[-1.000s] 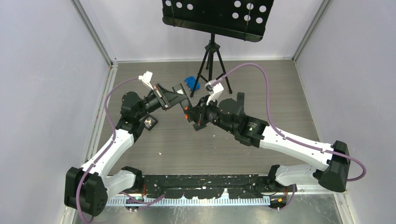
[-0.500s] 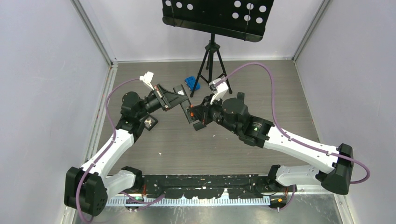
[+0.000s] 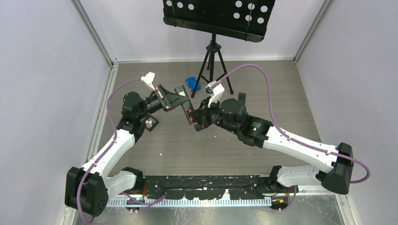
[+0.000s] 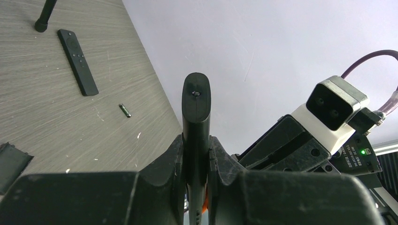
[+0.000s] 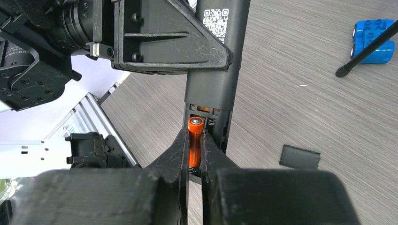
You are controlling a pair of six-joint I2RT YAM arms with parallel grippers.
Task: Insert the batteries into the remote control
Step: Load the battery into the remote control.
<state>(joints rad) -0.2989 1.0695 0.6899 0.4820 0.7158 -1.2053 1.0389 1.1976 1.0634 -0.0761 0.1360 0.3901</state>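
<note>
My left gripper point(image 4: 196, 143) is shut on the slim matte-black remote control point(image 4: 196, 105) and holds it in the air above the table. In the right wrist view the remote point(image 5: 218, 56) shows a QR label and an open battery bay. My right gripper point(image 5: 195, 137) is shut on the orange battery point(image 5: 195, 125), which lies lengthwise in the bay's left slot against a spring. Both grippers meet mid-table, left point(image 3: 180, 99) and right point(image 3: 193, 115). One dark greenish battery point(image 4: 125, 110) lies on the table. The other batteries are out of view.
A second black remote with dark buttons point(image 4: 77, 55) lies on the table. A flat black battery cover point(image 5: 300, 157) lies nearby. A blue toy point(image 3: 193, 83) sits by the tripod point(image 3: 213, 58) of a black music stand point(image 3: 218, 14). Grey walls enclose the table.
My right gripper has shifted slightly down with the orange battery. The left arm has held still.
</note>
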